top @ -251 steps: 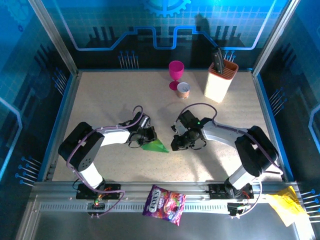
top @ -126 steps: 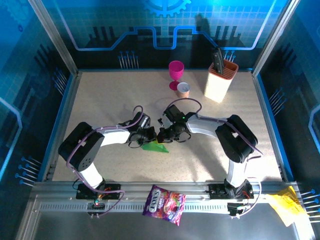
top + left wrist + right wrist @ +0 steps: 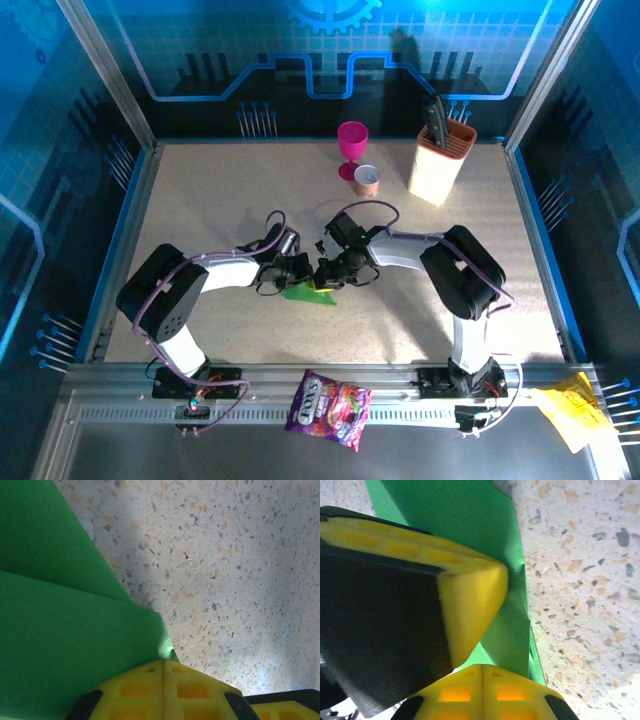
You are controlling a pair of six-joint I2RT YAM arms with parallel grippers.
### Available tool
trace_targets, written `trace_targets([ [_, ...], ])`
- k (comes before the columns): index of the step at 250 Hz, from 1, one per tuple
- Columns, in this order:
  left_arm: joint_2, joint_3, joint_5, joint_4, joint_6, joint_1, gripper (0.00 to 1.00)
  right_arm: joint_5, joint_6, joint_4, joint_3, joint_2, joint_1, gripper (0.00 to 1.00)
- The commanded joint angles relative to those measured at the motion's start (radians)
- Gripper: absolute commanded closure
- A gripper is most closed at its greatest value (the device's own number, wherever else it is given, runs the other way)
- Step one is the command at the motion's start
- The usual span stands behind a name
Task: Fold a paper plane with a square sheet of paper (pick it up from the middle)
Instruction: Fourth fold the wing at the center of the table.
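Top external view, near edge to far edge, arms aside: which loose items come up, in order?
Purple snack bag → green folded paper → small cup → pink goblet.

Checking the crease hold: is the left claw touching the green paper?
Touching. Left wrist view: the green paper runs right up under the tips of the shut left claw, no gap showing.

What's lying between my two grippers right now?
Only the folded green paper: the top view shows the left gripper and right gripper, both shut, close together over it.
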Motion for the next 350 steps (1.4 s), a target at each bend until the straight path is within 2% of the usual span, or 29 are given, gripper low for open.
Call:
trace_targets([
  [1,0.039,-0.041,-0.047,-0.078,0.012,0.007,1.0,0.034,-0.027,-0.032,-0.009,0.034,0.027,1.0],
  [109,0.043,-0.056,-0.058,-0.085,0.018,0.01,1.0,0.05,-0.064,-0.053,-0.124,-0.03,0.005,1.0],
  [239,0.038,-0.076,-0.066,-0.079,0.019,0.015,1.0,0.032,-0.072,0.002,-0.281,-0.112,-0.03,1.0],
  [308,0.034,-0.08,-0.069,-0.081,0.022,0.017,1.0,-0.015,-0.072,0.08,-0.417,-0.153,-0.135,1.0],
  [350,0.03,-0.082,-0.07,-0.083,0.022,0.018,1.0,-0.036,-0.08,0.05,-0.436,-0.232,-0.194,1.0],
])
